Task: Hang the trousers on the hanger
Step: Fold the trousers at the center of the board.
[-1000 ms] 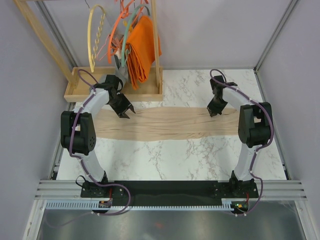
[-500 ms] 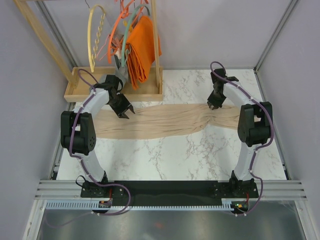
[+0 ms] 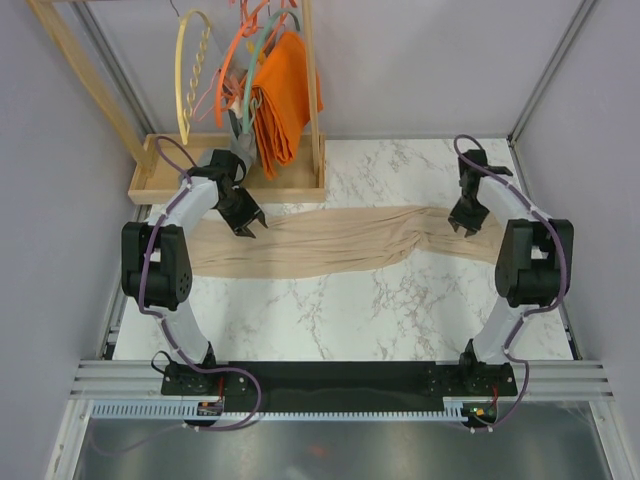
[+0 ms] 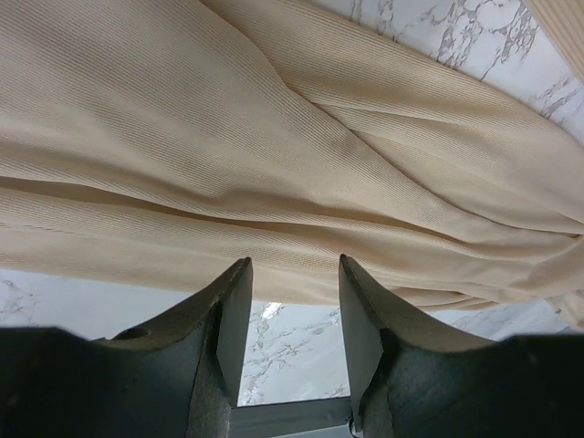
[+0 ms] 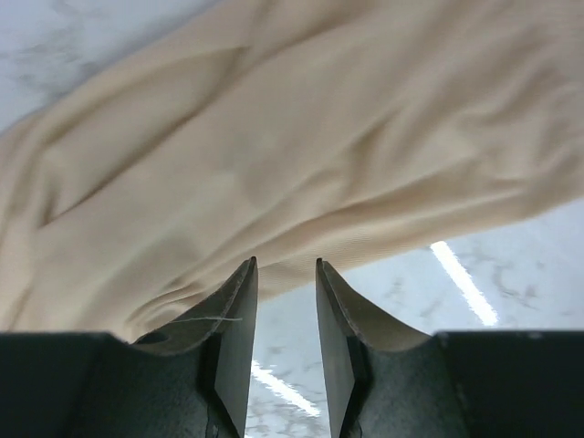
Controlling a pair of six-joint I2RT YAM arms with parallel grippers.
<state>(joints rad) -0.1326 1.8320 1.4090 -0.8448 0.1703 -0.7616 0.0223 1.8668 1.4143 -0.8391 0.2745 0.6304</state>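
Observation:
The beige trousers (image 3: 340,240) lie stretched left to right across the marble table, bunched and wrinkled toward the right end. My left gripper (image 3: 250,222) hovers over their left part, open and empty; in the left wrist view its tips (image 4: 294,265) stand just above the trousers' fabric (image 4: 274,155). My right gripper (image 3: 462,222) is over the right end, open and empty; in the right wrist view (image 5: 285,266) the trousers (image 5: 301,137) lie just beyond the tips. The pale yellow hanger (image 3: 190,75) hangs on the rack at the back left.
A wooden rack with a tray base (image 3: 160,185) stands at the back left. It holds orange hangers (image 3: 230,70), a teal hanger (image 3: 252,60), an orange cloth (image 3: 285,95) and a small grey garment (image 3: 243,135). Walls close in both sides.
My right gripper moved back, then out to the right end of the trousers. The trousers' right part got bunched and pulled toward the back. The left gripper barely moved.

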